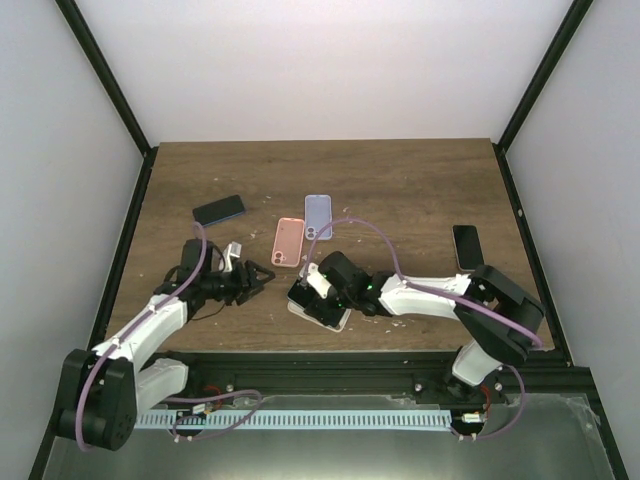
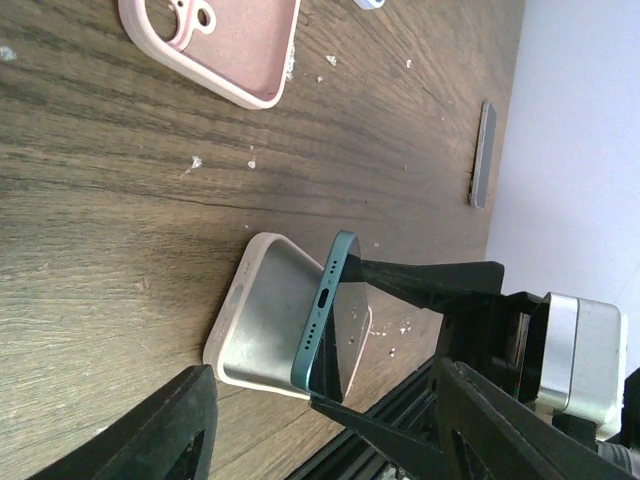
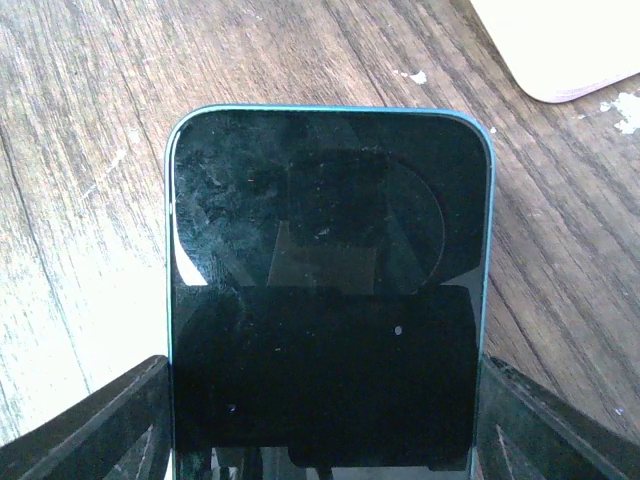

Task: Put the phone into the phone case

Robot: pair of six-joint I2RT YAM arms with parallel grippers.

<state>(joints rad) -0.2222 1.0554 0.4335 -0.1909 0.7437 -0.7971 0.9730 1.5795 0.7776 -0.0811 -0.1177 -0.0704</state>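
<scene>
Top external view: gripping the phone [image 1: 301, 294] with right jaws, tipped over the pale case [image 1: 328, 320]; left jaws apart at 9 o'clock.

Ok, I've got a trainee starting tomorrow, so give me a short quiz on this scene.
1. True or false: the left gripper holds a phone.
2. Which gripper grips the teal phone? A) left B) right C) neither
3. How many other phones lie flat on the table?
Key: 1 false, it is open and empty. 2 B, the right gripper. 3 two: the left black phone and the right black phone.
</scene>
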